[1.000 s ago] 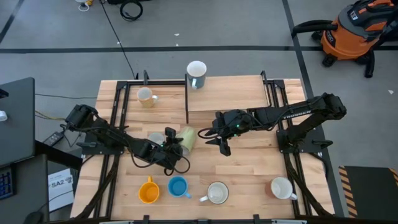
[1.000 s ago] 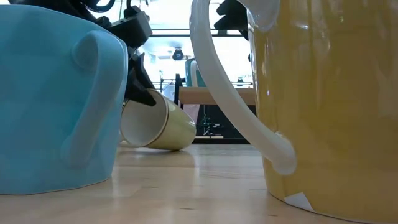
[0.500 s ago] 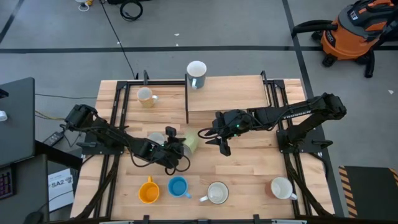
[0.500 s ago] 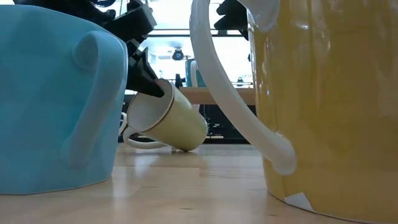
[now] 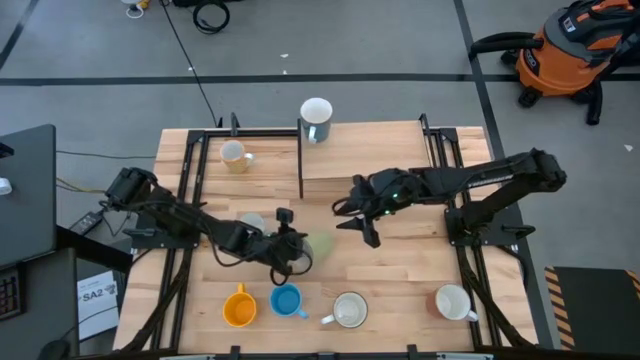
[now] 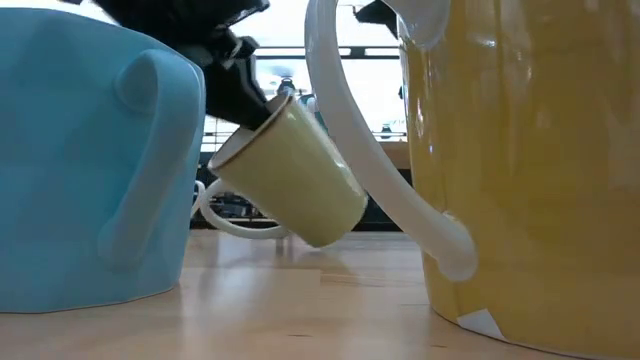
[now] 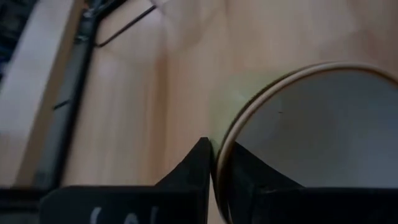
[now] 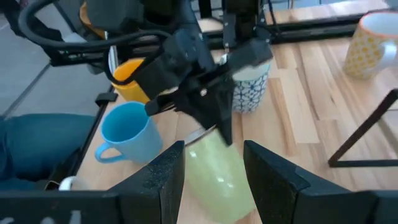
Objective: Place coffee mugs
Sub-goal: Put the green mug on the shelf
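Note:
My left gripper (image 5: pixel 296 243) (image 7: pixel 216 155) is shut on the pale green mug (image 5: pixel 319 247) (image 6: pixel 292 172), which hangs tilted above the table middle. My right gripper (image 5: pixel 366 228) (image 8: pixel 214 152) is open, just right of that mug (image 8: pixel 217 177), touching nothing. Along the near edge stand an orange mug (image 5: pixel 238 306), a blue mug (image 5: pixel 287 300), a cream mug (image 5: pixel 349 310) and a reddish-brown mug (image 5: pixel 453 302). A patterned mug (image 5: pixel 251 221) stands beside the left arm. A cream mug (image 5: pixel 235 155) and a grey-blue mug (image 5: pixel 316 117) stand farther back. My left gripper pinches the pale green mug's rim (image 7: pixel 219 163), one finger (image 7: pixel 249 171) inside the mouth and one finger (image 7: pixel 198 165) outside the wall. It comes slanting down from the table's left. The mug is lifted clear, tilted with its bottom (image 6: pixel 345 222) lowest.
A thin black upright frame (image 5: pixel 301 160) stands on the table's far half, with dark rails (image 5: pixel 190 170) along both sides. The low view is crowded by the blue mug (image 6: pixel 90 170) and the cream mug (image 6: pixel 520 170). An orange shop vacuum (image 5: pixel 565 50) sits on the floor beyond.
My left gripper has raised the pale green mug off the table, where it lay on its side, and carried it toward the near edge and a little right. The mug now hangs tilted, clear of the wood. My right gripper has drawn back slightly toward the table's right.

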`<state>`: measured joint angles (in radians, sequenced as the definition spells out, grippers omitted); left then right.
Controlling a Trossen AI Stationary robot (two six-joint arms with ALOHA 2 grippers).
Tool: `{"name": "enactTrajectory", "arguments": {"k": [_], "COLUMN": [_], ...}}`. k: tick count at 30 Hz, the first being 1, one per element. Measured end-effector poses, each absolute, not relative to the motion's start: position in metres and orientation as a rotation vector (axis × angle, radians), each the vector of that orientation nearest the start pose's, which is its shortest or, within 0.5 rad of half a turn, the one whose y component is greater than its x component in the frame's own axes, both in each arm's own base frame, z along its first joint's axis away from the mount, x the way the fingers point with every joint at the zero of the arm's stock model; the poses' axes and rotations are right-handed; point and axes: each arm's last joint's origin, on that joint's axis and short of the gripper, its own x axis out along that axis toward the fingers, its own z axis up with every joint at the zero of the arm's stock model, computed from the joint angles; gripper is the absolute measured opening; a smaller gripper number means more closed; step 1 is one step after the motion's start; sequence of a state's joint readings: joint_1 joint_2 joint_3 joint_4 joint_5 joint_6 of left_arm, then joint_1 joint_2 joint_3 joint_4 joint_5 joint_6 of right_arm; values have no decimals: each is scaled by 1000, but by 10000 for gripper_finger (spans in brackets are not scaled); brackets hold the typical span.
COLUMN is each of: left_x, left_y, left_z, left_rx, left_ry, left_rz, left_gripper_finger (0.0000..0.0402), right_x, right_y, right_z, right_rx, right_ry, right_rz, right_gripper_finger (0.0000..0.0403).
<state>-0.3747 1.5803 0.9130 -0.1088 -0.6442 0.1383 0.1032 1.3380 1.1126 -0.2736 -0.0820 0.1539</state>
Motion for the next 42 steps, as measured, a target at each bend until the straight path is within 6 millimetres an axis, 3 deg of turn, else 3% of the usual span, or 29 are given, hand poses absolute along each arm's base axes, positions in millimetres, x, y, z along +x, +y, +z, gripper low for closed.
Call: {"name": "enactTrajectory", "arguments": {"k": [10,18,31,42], "left_x": [324,337,342,323], "left_y": [-82,-56,27,86], "left_z": [230,273,344,379], "left_rx": [373,356,79,-148], "left_ry": [670,725,704,692], "left_rz": [142,214,379,501], "left_gripper_finger": [32,32,32,32], "right_x": [263,248,247,253], "right_y": [29,25,20,-4], "right_z": [341,348,348,341], "right_rx": [107,12,-78,-91], "right_ry": [483,483,491,534], "right_rz": [150,79,-33,-211], "right_gripper_finger": [169,169,170,170]}}
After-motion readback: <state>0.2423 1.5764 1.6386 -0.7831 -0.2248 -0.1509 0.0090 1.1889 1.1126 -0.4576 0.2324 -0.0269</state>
